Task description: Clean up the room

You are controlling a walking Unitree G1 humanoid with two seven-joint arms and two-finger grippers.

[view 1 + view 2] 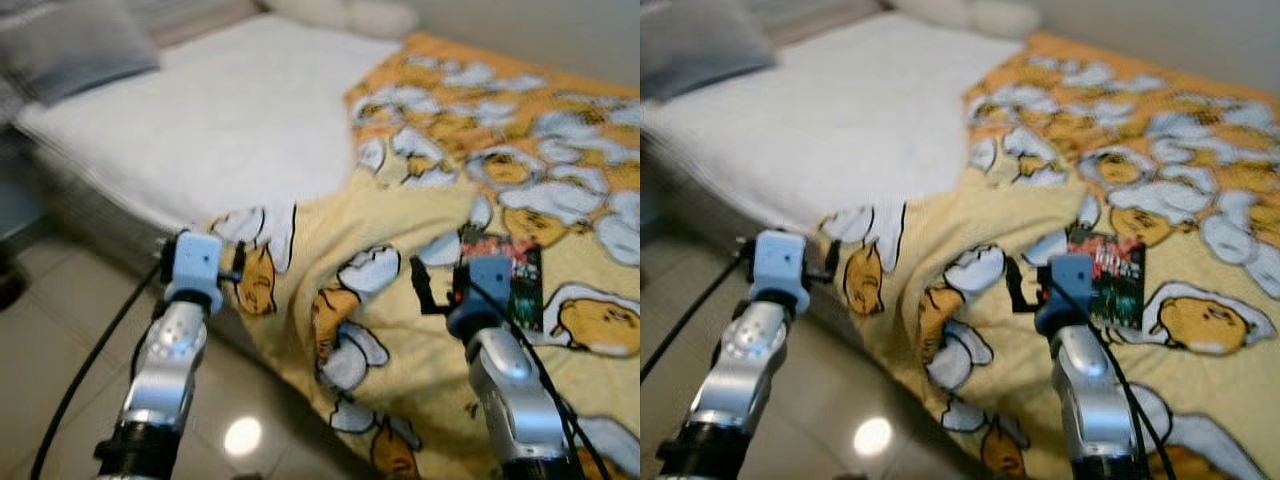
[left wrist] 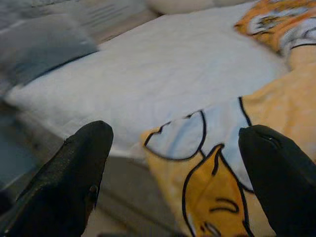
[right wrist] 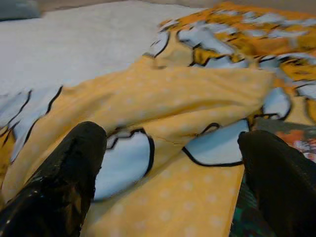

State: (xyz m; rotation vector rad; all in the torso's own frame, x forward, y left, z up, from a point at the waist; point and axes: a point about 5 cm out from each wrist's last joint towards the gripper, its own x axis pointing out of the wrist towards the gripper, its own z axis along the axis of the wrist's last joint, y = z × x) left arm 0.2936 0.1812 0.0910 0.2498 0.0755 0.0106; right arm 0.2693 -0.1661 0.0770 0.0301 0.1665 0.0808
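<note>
A yellow blanket printed with white-and-orange egg cartoons lies rumpled over the right side of a bed with a white sheet. A dark, colourful book or packet rests flat on the blanket. My right gripper hovers open just left of it, over a fold of the blanket; the right wrist view shows its fingers spread wide with nothing between them. My left gripper is open at the bed's near edge, where the blanket's corner hangs down.
A grey pillow lies at the bed's far left and white pillows at its head. Glossy tiled floor runs along the bed's near side. A black cable hangs beside my left arm.
</note>
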